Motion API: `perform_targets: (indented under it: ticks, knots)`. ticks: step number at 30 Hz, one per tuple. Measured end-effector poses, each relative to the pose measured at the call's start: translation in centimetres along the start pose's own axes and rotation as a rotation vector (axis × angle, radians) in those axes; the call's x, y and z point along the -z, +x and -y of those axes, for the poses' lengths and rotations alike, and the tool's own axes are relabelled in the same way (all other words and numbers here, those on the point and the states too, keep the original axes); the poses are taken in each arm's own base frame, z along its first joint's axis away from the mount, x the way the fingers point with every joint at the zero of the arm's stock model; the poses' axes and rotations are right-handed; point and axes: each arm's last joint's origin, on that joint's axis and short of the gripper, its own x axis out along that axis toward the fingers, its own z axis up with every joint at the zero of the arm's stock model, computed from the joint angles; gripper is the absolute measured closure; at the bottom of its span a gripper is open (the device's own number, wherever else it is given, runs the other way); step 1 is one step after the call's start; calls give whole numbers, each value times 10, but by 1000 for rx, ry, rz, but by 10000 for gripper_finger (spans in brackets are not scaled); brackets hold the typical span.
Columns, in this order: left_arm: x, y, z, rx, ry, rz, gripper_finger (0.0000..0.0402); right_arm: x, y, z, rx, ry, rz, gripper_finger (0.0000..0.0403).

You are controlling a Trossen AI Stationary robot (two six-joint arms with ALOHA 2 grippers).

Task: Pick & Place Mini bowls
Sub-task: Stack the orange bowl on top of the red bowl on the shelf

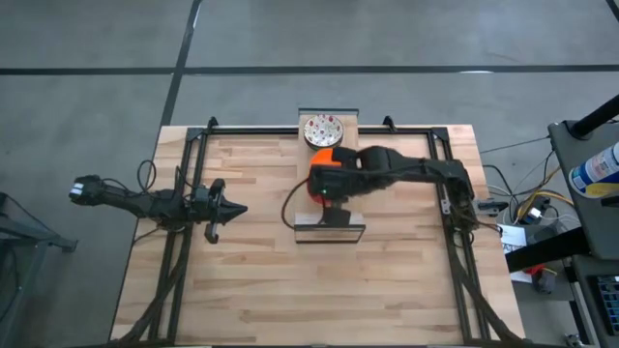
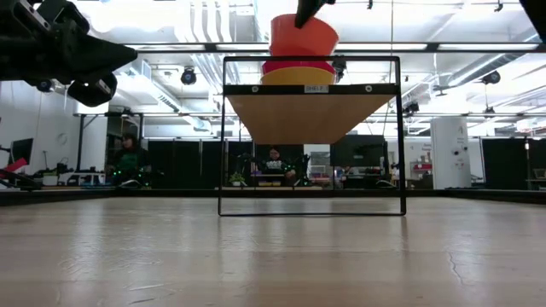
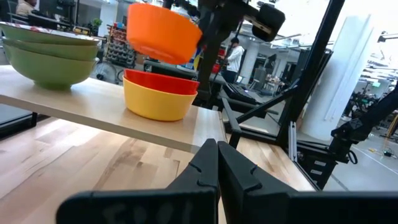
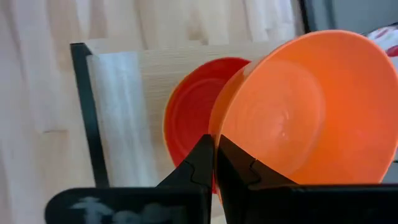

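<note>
As I look down from above, my right pincer [image 1: 334, 193] is clamped on the rim of the orange bowl [image 1: 322, 157], holding it over the long wooden board [image 1: 329, 224] raised on its black frame. The speckled white bowls [image 1: 322, 130] sit at the board's far end, just beyond the orange one. My right arm reaches in from the right edge of the table, elbow bent, wrist over the board's middle. My left pincer [image 1: 235, 210] waits well to the left of the board, pinched shut on nothing.

From table height, the orange bowl [image 2: 304, 35] hangs tilted just above the red bowl [image 2: 298, 66], which nests in the yellow bowl [image 2: 297, 77] on the board [image 2: 310, 115].

Through my left wrist, the orange bowl [image 3: 163, 32] leans clear of the red [image 3: 161, 82] and yellow [image 3: 158, 102] pair, the speckled stack [image 3: 46, 59] farther along the board; my left fingers [image 3: 217, 171] meet tip to tip.

Through my right wrist, my fingers [image 4: 214, 163] nip only the orange rim [image 4: 305, 109], the red bowl [image 4: 189, 121] beneath.

The risk, as I judge it: a thin edge grip on a tilted bowl may slip, and it would drop crooked onto the red one or off the board.
</note>
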Motion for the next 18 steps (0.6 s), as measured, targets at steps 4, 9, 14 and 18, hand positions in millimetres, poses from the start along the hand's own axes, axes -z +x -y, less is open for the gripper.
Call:
perform_targets:
  ticks: [4,9,14,18]
  knots:
    - [0,0,0,0,0,-2,399,-3,9,3,-44,7,-27,394]
    - [0,0,0,0,0,-2,399,-6,22,-3,-48,-22,-52,394]
    - [0,0,0,-1,1,-2,399,-8,37,-8,-57,-30,-90,394]
    - [0,0,0,-1,0,-2,399,-8,42,-10,-57,-37,-114,394]
